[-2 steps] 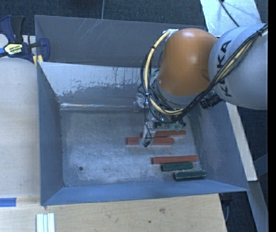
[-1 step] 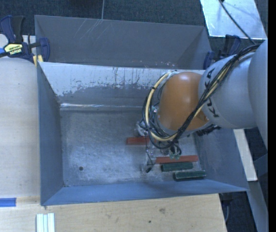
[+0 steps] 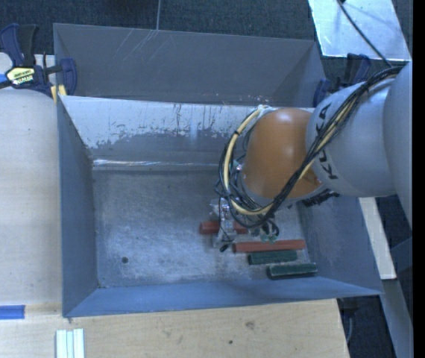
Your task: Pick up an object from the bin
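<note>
Where gripper (image 3: 225,228) hangs low in bin (image 3: 77,200), red bar (image 3: 281,245) lies just beside

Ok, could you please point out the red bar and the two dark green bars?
red bar (image 3: 283,245): camera view, its right half.
upper dark green bar (image 3: 274,258): camera view, its middle.
lower dark green bar (image 3: 292,271): camera view, its middle.

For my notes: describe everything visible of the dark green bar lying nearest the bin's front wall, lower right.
The dark green bar is a short, straight, slim stick with a dull surface; its material is unclear. It lies flat on the bin floor, running left to right, close along the foot of the front wall. A second dark green bar lies just behind it, roughly parallel; whether they touch cannot be told.
</note>
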`<action>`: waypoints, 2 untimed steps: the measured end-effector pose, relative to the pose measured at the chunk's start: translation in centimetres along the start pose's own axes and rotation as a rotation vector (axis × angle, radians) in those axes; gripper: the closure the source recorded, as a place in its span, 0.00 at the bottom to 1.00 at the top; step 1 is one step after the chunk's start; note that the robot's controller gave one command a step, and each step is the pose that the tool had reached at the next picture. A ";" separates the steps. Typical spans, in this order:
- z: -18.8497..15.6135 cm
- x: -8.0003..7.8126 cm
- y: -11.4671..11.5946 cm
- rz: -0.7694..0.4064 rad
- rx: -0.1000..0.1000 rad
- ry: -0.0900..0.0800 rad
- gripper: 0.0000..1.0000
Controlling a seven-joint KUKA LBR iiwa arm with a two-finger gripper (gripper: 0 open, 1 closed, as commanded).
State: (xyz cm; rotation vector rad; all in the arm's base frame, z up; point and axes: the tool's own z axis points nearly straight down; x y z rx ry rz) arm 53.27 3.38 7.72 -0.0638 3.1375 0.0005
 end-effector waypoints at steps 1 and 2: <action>-4.4 2.4 -1.6 -0.167 0.000 0.001 1.00; -16.5 3.3 -0.6 -0.181 0.001 -0.007 1.00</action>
